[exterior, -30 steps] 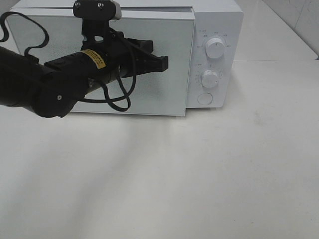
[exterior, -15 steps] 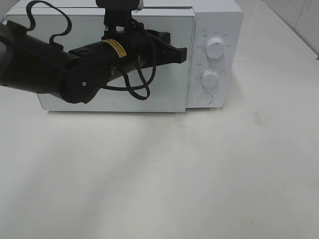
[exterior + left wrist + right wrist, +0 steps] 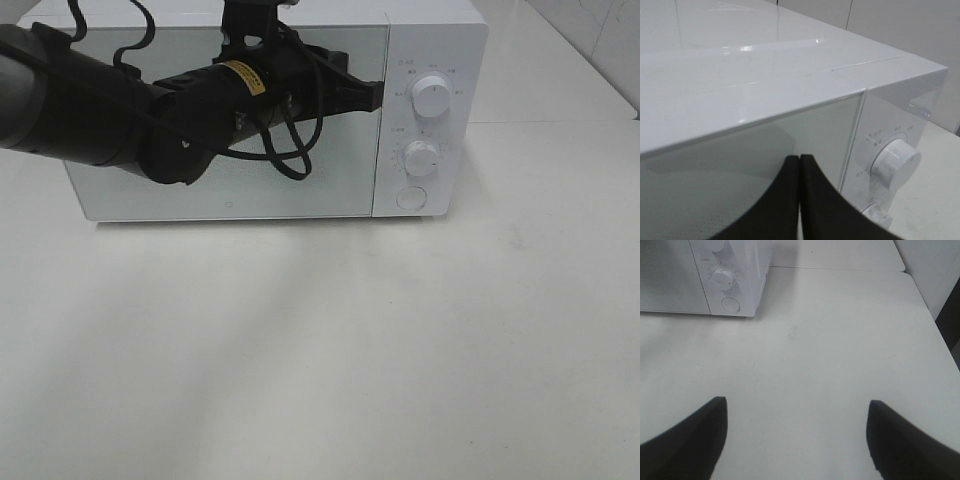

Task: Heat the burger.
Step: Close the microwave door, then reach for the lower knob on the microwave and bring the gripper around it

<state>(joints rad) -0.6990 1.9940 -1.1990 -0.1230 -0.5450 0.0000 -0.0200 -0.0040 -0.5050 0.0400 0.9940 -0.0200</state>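
The burger is unseen, probably behind the shut microwave door (image 3: 340,170), at whose top corner the left gripper (image 3: 372,97) sits jaws together, the right gripper (image 3: 796,405) spread empty; soft, light and loosely stacked, it wants a gentle hold across the bun.

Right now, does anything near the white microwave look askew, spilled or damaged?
Nothing stands out. The white box-shaped microwave oven sits square on the plain white table, its mirrored glass door looks shut flush, and no spill shows.

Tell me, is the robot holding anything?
Nothing. The left jaws are shut, empty, at the microwave door; the right jaws stand open above the table.
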